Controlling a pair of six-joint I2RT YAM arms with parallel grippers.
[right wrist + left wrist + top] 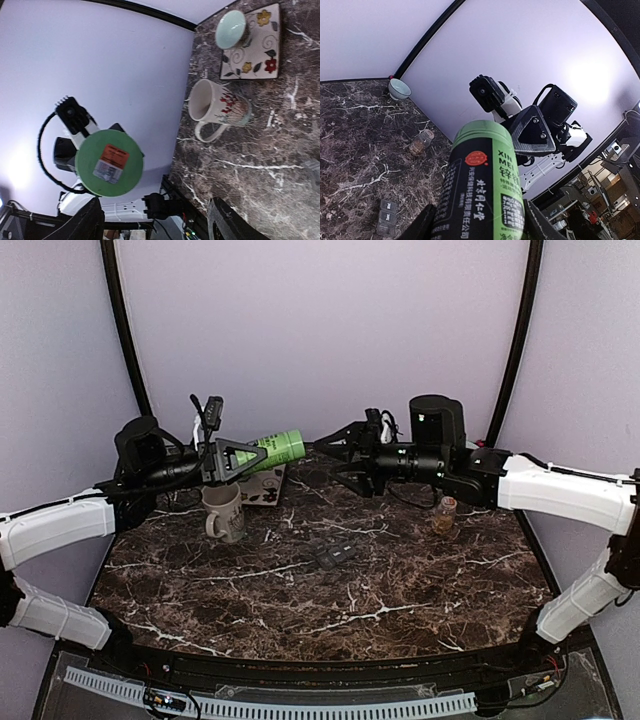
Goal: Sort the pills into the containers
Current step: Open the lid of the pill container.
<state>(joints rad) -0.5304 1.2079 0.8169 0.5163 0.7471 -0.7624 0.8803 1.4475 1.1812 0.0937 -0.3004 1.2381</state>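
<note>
On the green band of the bottle (506, 150), at lower centre of the left wrist view, "XIN MEI" is printed in capitals, with larger Chinese characters beneath. On its black panel a round red seal (475, 158) is set above a column of white Chinese characters. In the right wrist view, lower left, an orange label (114, 159) is seen on the bottle's green end; its print cannot be read.

I see the containers (335, 554) mid-table, the mug (224, 512) at their ten o'clock, the jar (444, 514) at two, and a bowl (231, 29) on the tile (260, 47) behind the mug.
</note>
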